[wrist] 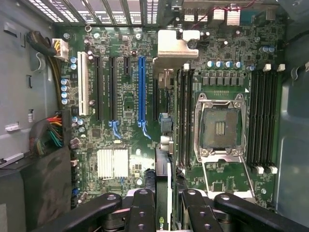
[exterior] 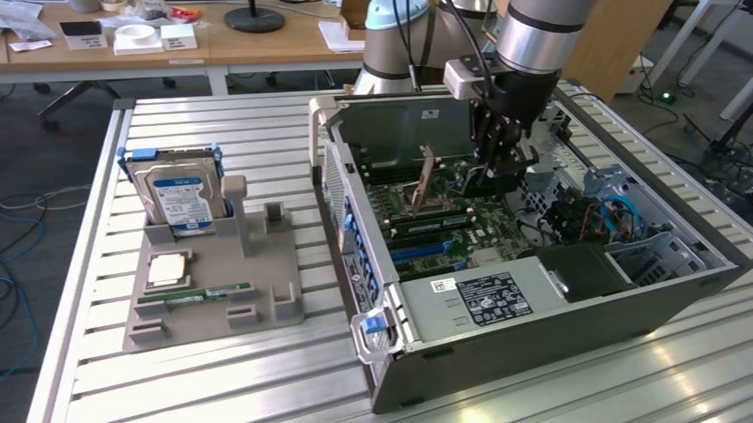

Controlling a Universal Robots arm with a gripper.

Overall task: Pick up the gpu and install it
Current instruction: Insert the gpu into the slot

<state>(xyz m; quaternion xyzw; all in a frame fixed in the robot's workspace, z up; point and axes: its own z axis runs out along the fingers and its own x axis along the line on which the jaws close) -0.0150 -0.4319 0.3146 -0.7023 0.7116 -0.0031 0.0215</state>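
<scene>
now, install step: gpu held over the open board
from the exterior view's left: a grey holder [exterior: 212,328] carries the hard drive [exterior: 176,189] and memory stick [exterior: 194,294]; then the computer case [exterior: 530,328], where the gripper [exterior: 492,172] is clenched on the gpu [wrist: 162,193], the card edge-on between the fingers, above the motherboard [wrist: 125,121] and apart from it, near the blue slot [wrist: 142,92]. picking up looks done; seating is not. i judge the next move calls for the card's edge lined up square along a slot, then a straight push down. everything rests on a slatted metal table [exterior: 235,388]; wooden desks [exterior: 271,40] stand behind.
</scene>
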